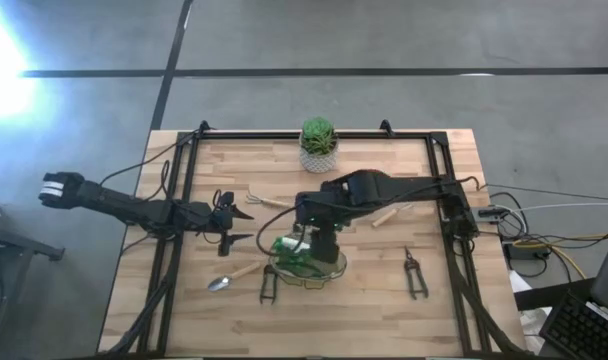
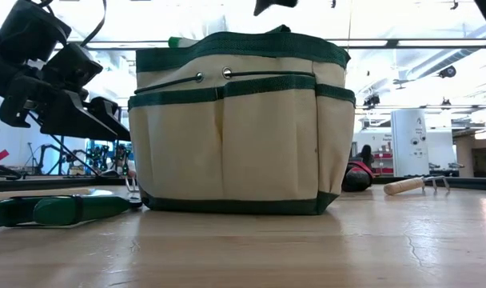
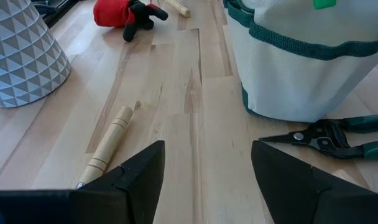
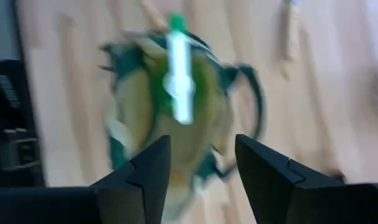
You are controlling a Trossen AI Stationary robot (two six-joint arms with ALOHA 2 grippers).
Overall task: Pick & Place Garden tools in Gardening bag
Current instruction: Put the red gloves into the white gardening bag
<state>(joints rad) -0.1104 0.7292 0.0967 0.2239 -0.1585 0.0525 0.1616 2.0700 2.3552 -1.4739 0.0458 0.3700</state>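
The beige gardening bag with green trim stands upright on the table and fills the low view. A green and white spray bottle lies inside it. My right gripper hovers open and empty over the bag's mouth. My left gripper is open and empty to the left of the bag, above bare table. A trowel and dark shears lie near the bag's left side. A second pair of shears lies to the right.
A potted plant in a white pot stands at the far edge. A wooden-handled tool lies just ahead of my left gripper. A rake and a red item lie behind the bag. A black frame runs round the table.
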